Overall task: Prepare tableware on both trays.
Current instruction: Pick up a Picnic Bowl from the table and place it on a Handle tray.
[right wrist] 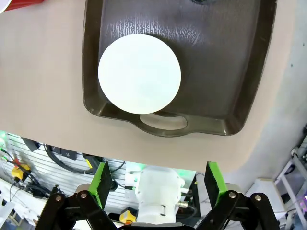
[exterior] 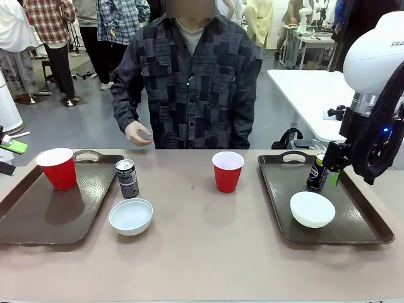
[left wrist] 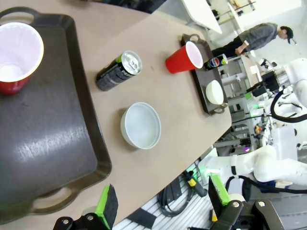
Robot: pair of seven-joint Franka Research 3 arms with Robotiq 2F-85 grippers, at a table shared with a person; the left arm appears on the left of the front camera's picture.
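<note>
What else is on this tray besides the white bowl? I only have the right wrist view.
Observer: A dark can stands on that right tray, beyond the right bowl, toward the person.
Operator: Where's its cup?
Observer: The middle cup, red, stands on the bare tabletop left of that tray.
Operator: And the other tray?
Observer: The left tray holds one red cup; the left can and left bowl sit on the tabletop beside it.

Table point(exterior: 202, 259): left tray point(exterior: 44, 218), right tray point(exterior: 284, 202), can point(exterior: 127, 178), bowl point(exterior: 130, 216), cup point(exterior: 228, 172)
</note>
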